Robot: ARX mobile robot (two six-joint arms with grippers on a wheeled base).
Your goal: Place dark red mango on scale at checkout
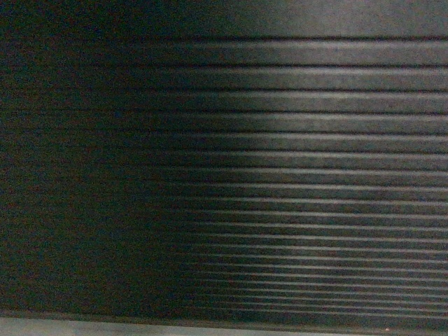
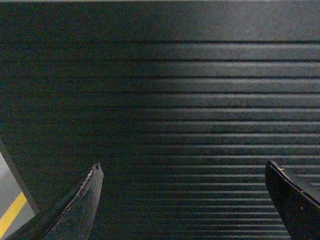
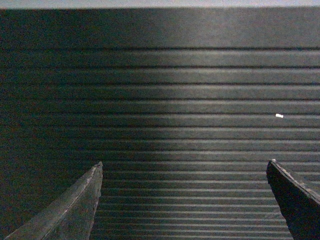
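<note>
The ribbed dark front of the checkout (image 1: 280, 175) fills the head view, close up. The same horizontal ribs fill the left wrist view, checkout (image 2: 190, 100), and the right wrist view, checkout (image 3: 190, 100). My left gripper (image 2: 182, 165) is open, its dark fingers wide apart with nothing between them. My right gripper (image 3: 184, 164) is open too and holds nothing. Both point straight at the ribbed panel. The dark red mango and the scale are out of view. Neither gripper shows in the head view.
A grey strip of floor or base (image 1: 105, 327) runs along the bottom of the head view. In the left wrist view grey floor with a yellow line (image 2: 11, 214) shows past the panel's left end. A small white speck (image 3: 279, 116) sits on the ribs.
</note>
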